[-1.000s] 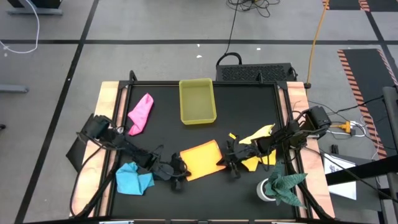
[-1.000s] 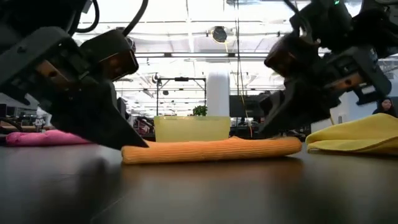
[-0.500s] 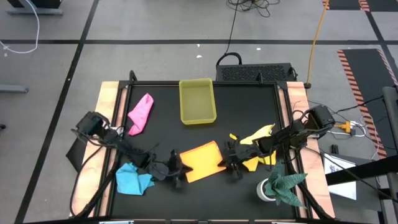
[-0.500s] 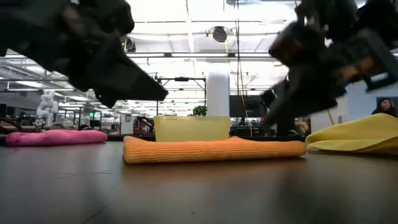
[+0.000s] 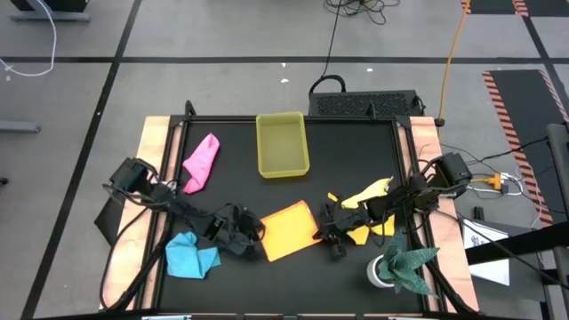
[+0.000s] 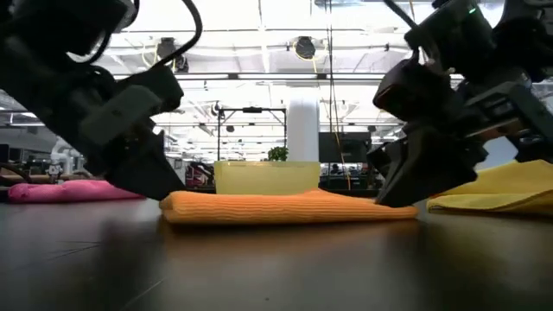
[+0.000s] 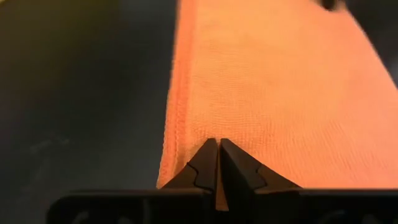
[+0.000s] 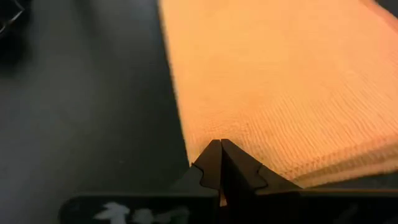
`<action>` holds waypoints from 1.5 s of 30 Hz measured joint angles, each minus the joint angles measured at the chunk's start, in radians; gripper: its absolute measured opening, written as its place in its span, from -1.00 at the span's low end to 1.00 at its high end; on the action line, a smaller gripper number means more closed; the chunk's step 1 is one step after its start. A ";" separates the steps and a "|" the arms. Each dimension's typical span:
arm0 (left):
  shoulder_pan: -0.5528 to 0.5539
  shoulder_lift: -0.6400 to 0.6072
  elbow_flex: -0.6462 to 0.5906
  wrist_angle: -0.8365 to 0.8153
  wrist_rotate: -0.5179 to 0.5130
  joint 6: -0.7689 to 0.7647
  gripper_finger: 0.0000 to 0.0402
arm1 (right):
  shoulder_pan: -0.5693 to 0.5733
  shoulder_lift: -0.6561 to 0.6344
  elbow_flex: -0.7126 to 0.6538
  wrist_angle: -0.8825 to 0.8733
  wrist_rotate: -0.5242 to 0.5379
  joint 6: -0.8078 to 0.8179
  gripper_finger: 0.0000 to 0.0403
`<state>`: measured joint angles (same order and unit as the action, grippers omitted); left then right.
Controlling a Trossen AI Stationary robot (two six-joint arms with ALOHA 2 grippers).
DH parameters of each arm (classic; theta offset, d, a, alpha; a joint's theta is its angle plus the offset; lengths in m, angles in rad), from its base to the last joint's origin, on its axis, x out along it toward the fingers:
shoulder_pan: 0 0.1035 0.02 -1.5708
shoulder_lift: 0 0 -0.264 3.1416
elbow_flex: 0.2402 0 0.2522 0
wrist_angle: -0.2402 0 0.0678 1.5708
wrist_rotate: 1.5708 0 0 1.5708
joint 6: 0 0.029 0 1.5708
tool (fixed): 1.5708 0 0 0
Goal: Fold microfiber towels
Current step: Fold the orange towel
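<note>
Wrist views: both closed pincers, left pincer and right pincer, are seen pinching opposite edges of the folded orange towel mid-table; uneven lifting risks the fold being lost.

1. In the left wrist view the orange towel runs off the frame's edges, so its full outline cannot be seen.
2. The right wrist view likewise cuts the orange towel off, and its near edge passes behind the closed jaws.
3. From above, the left gripper covers one end of the orange towel; whether cloth sits between its tips is too small to tell.
4. The right gripper hides the opposite end, and part of the yellow towel lies under that arm.
5. In the low view the yellow tray is partly hidden behind the orange towel.
6. The dark green plant stands in a white pot.
</note>
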<state>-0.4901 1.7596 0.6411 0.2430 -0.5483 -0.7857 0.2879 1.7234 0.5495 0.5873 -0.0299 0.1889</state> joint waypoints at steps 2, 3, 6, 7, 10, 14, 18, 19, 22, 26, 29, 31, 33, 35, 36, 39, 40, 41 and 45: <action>-0.011 -0.011 0.000 -0.002 0.004 0.001 -0.89 | -0.013 0.002 0.000 -0.003 -0.001 -0.018 -1.00; -0.014 -0.022 -0.001 -0.006 0.008 0.001 -0.89 | -0.021 -0.001 0.000 -0.008 -0.001 -0.034 -1.00; -0.027 -0.067 -0.001 -0.010 0.009 0.000 -0.89 | -0.049 -0.042 0.000 -0.048 0.021 -0.074 -1.00; -0.034 -0.085 -0.001 -0.005 -0.003 0.000 -0.89 | -0.057 -0.062 -0.001 -0.056 0.058 -0.076 -1.00; -0.058 -0.119 -0.001 0.063 -0.108 0.034 -0.89 | -0.073 -0.137 0.000 -0.068 0.166 -0.066 -1.00; -0.065 -0.113 0.000 0.193 -0.172 0.164 -0.89 | -0.070 -0.187 0.000 -0.062 0.130 -0.045 -1.00; -0.035 -0.069 -0.001 0.179 -0.115 0.162 -0.89 | -0.042 -0.177 0.000 -0.064 0.006 -0.006 -1.00; -0.025 -0.054 0.000 0.181 -0.115 0.151 -0.89 | -0.034 -0.167 0.000 -0.065 -0.002 0.001 -1.00; 0.012 -0.002 0.000 0.151 -0.103 0.107 -0.89 | -0.019 -0.123 0.000 -0.060 -0.001 0.006 -1.00; 0.055 0.020 -0.001 0.110 0.037 0.022 -0.89 | -0.034 -0.054 0.000 -0.066 0.000 0.008 -1.00; 0.049 -0.014 -0.001 0.127 0.123 0.003 -0.89 | -0.082 -0.038 0.000 -0.067 0.004 0.008 -1.00; 0.035 -0.042 0.000 0.133 0.137 -0.003 -0.89 | -0.123 -0.040 0.000 -0.067 0.039 0.012 -1.00; 0.016 -0.055 0.000 0.138 0.128 -0.003 -0.89 | -0.159 -0.051 0.000 -0.067 0.121 0.031 -1.00; -0.002 -0.060 -0.001 0.169 0.086 0.003 -0.89 | -0.185 -0.063 0.000 -0.060 0.184 0.042 -1.00; -0.010 -0.062 0.000 0.191 0.061 0.013 -0.90 | -0.194 -0.067 0.000 -0.060 0.188 0.042 -1.00; -0.021 -0.061 0.000 0.219 -0.019 0.065 -0.89 | -0.194 -0.073 0.000 -0.060 0.121 0.043 -1.00; -0.016 -0.059 0.000 0.227 -0.042 0.073 -0.89 | -0.188 -0.074 0.000 -0.055 0.085 0.043 -1.00; -0.007 -0.056 0.000 0.231 -0.059 0.079 -0.89 | -0.180 -0.074 0.000 -0.055 0.050 0.043 -1.00; 0.044 -0.029 0.000 0.230 -0.093 0.130 -0.89 | -0.134 -0.055 0.000 0.007 0.000 0.043 -1.00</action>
<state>-0.4459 1.7303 0.6411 0.4726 -0.6411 -0.6554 0.1543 1.6682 0.5495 0.5945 -0.0304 0.2317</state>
